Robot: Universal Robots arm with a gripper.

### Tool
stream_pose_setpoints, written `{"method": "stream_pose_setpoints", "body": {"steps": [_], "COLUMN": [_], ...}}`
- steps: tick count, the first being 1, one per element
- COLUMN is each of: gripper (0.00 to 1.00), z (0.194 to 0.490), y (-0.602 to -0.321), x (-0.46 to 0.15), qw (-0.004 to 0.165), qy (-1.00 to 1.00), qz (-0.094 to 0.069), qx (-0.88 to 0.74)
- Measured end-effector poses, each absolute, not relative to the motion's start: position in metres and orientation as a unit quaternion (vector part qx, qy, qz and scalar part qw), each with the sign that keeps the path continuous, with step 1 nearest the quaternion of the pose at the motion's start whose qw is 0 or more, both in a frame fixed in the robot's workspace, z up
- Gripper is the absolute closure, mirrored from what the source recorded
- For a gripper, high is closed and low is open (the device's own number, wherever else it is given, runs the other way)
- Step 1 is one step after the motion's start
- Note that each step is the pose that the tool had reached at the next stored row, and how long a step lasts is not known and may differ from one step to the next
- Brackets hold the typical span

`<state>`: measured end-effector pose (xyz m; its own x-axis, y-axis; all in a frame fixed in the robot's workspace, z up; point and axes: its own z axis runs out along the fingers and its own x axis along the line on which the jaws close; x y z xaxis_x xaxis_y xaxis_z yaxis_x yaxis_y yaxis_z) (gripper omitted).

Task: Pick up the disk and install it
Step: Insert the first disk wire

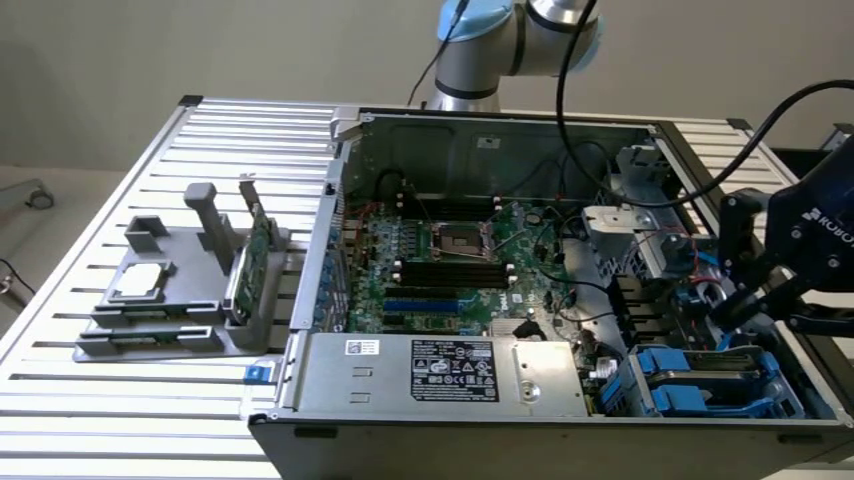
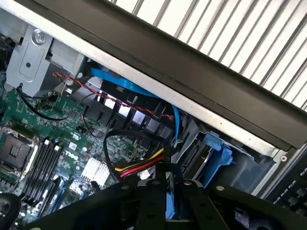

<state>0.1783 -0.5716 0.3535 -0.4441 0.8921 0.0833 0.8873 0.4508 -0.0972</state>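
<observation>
- on the exterior view's left, the table carries a grey holder with the small silver chip and the upright green circuit card. neither belongs to this job, so leave them alone.
- in the middle, the open computer case shows its motherboard and, at the near edge, the power supply. nothing there needs touching.
- toward the exterior view's right, the drive bay with its blue fittings sits in the case's near corner, just below the gripper.
- in the wrist view, the fingers stand close together with a thin blue strip between them. i take that strip for the blue data cable. so the hand looks clamped on the cable, beside the bay.
- my read of the step: the cable is being held and the disk looks already seated.
- to do it well, hold the cable clear of the bay's rails, grip gently and move slowly, so the cable does not catch on an edge.
- the risk: the blue data cable and the red, yellow and black power lead run close by the bay. either could snag or get pinched under the carrier.
</observation>
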Motion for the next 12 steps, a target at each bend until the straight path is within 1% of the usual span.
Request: {"method": "stream_pose_setpoints", "body": {"steps": [12], "gripper": [0.84], "z": [0.3534], "y": [-0.5715], "x": [0.1783], "qw": [0.062], "qy": [-0.795], "qz": [0.015], "qx": [-0.603]}}
